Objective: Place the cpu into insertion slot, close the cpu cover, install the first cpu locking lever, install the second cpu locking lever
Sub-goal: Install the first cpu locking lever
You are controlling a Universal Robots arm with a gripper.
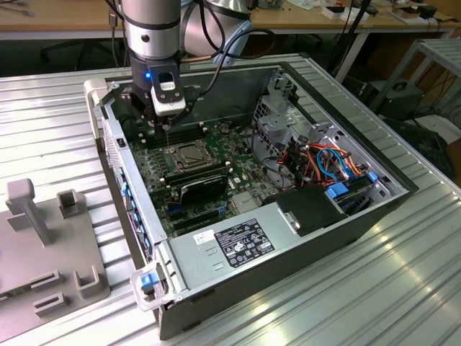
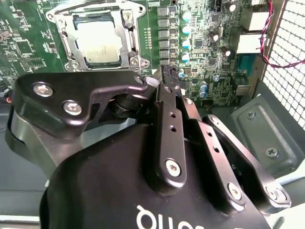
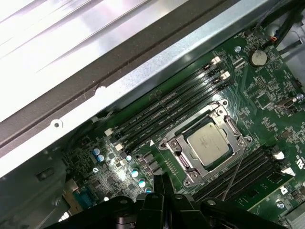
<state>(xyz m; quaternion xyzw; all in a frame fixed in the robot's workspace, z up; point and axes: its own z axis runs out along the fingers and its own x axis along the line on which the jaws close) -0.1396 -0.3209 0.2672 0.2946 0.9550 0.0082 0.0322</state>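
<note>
The cpu (image 2: 98,43) lies seated under the lowered cover (image 2: 66,38). In the exterior view the hand (image 1: 164,124), closed up, hovers at the cpu's 11 o'clock.

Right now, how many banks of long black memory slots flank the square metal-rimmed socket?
2: one black bank between the metal-rimmed socket and grey case wall, one opposite.

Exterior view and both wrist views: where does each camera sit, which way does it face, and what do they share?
Exterior view: off the arm, above the open computer case, looking down; the arm and gripper show.
First wrist view: on the arm, looking past the fingers onto the cpu.
Second wrist view: on the arm, looking along the gripper's black body to the cpu.
Shared: all three show the cpu.
</note>
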